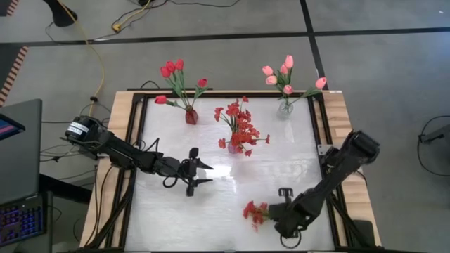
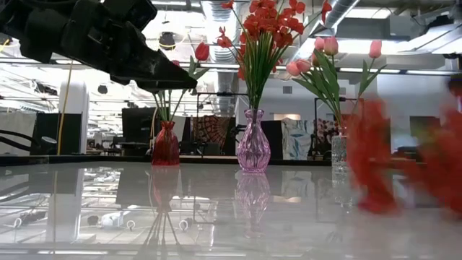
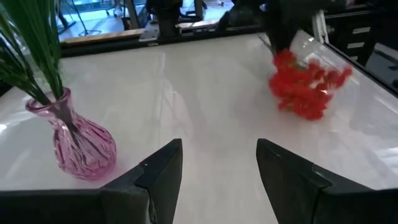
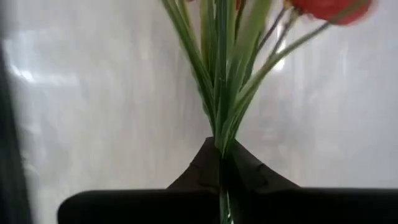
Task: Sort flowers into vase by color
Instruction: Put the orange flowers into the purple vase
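A red bunch of small blossoms (image 1: 253,211) sits at the table's near right, its green stems in my shut right gripper (image 1: 273,211). My left gripper (image 1: 200,172) hovers open over the table's left middle and touches nothing. At the far side stand three vases. A red vase (image 1: 191,116) holds red tulips (image 1: 172,70). A pink glass vase (image 1: 235,148) holds red blossom bunches (image 1: 239,126). A clear vase (image 1: 285,109) holds pink tulips (image 1: 285,74). In the left wrist view the held bunch (image 3: 305,87) shows beyond the open fingers. My right gripper pinches the bundle of green stems (image 4: 221,134) between its two fingertips (image 4: 249,165). It comes almost straight down from above, with the fingers closed on the stems. The stems and leaves fan out from the fingertips toward the blossoms (image 4: 329,7). Whether the blossoms touch the table I cannot tell.
The white tabletop (image 1: 211,218) is bare between the two grippers and along the near edge. A dark frame (image 1: 137,140) borders the table. A laptop (image 1: 17,147) and cables lie off the left side.
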